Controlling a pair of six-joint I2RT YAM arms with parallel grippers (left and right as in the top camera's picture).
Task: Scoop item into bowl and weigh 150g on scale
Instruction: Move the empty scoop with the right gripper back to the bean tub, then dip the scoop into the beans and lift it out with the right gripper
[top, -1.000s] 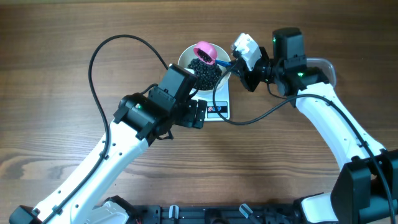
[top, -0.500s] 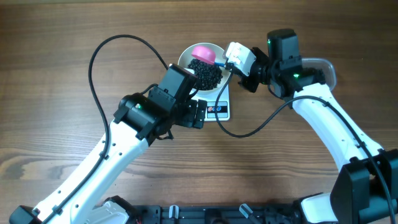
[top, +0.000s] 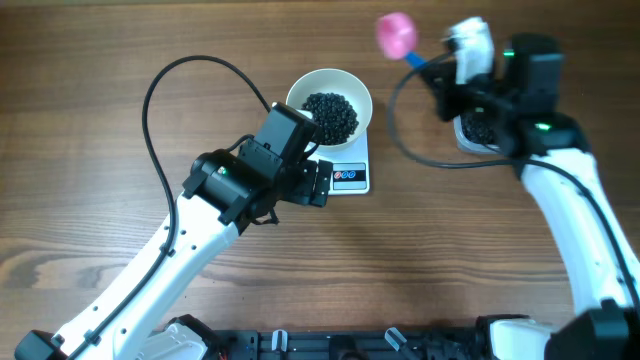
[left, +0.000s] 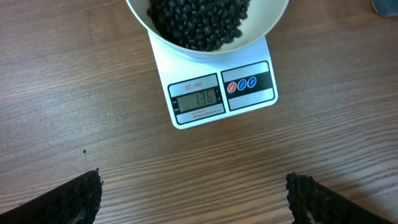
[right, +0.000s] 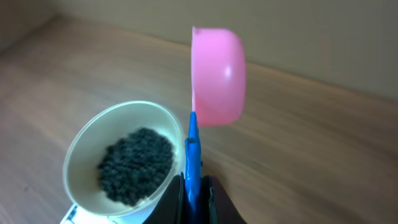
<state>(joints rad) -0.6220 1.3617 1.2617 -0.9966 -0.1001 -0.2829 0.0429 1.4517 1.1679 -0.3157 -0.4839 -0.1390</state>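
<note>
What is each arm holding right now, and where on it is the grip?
The right gripper holds the pink plastic scoop by its blue handle, fingers shut on it. The left gripper is open and holds nothing.

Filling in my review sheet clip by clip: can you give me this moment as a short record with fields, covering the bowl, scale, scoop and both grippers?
load: bowl holding a heap of black beans, sitting on the scale
reading: display seems to show 136, short of target
tool: pink scoop, lifted clear, to the bowl's right
right side: right gripper shut on the scoop's blue handle
left side: left gripper open, empty, in front of the scale
</note>
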